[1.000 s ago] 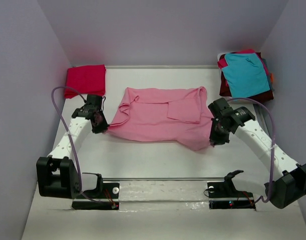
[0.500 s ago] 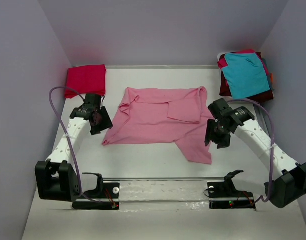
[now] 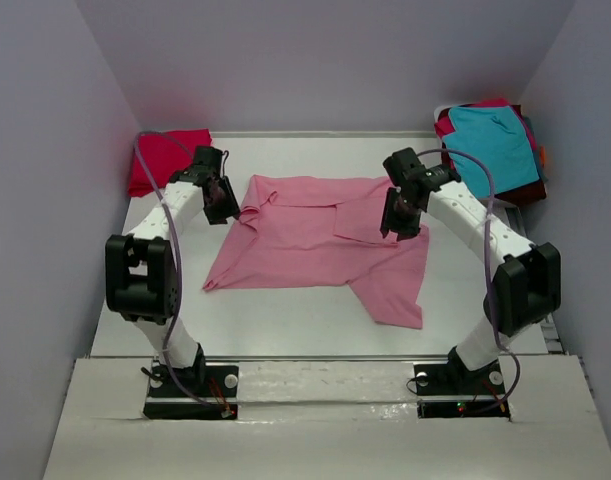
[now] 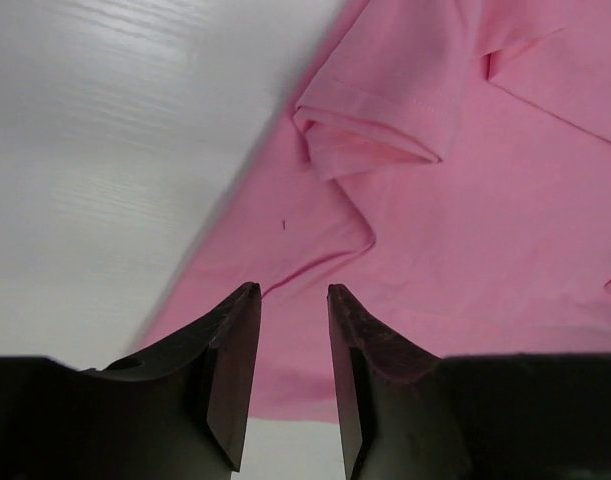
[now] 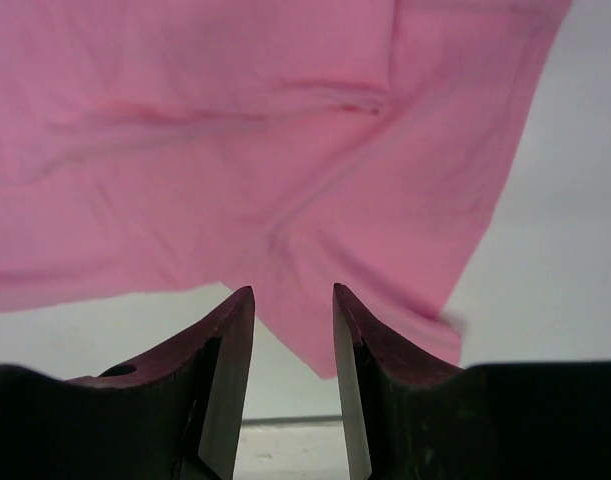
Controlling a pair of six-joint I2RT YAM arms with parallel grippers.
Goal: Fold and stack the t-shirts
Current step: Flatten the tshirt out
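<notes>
**Both grippers parted and empty over the pink tee**

From the overhead camera I see the light pink t-shirt (image 3: pixel 305 245) spread across the middle of the white table (image 3: pixel 285 325). It is partly folded, with a sleeve panel laid over its chest and a loose flap trailing toward the near right. The left gripper (image 3: pixel 222 200) sits at the shirt's far left edge and the right gripper (image 3: pixel 400 213) over its far right part.

That view hides the jaws from me, but the wrist cameras show them. On the left, the fingers (image 4: pixel 230 350) stand apart with nothing between them, above the shirt's slanting edge and near a rumpled sleeve hem (image 4: pixel 375 140). On the right, the jaws are likewise apart and empty over smooth pink cloth.

Only the overhead view shows the folded crimson t-shirt (image 3: pixel 165 158) in the far left corner. It also shows the teal t-shirt (image 3: pixel 495 145) topping the far right pile, with a maroon t-shirt (image 3: pixel 448 178) beneath.
</notes>
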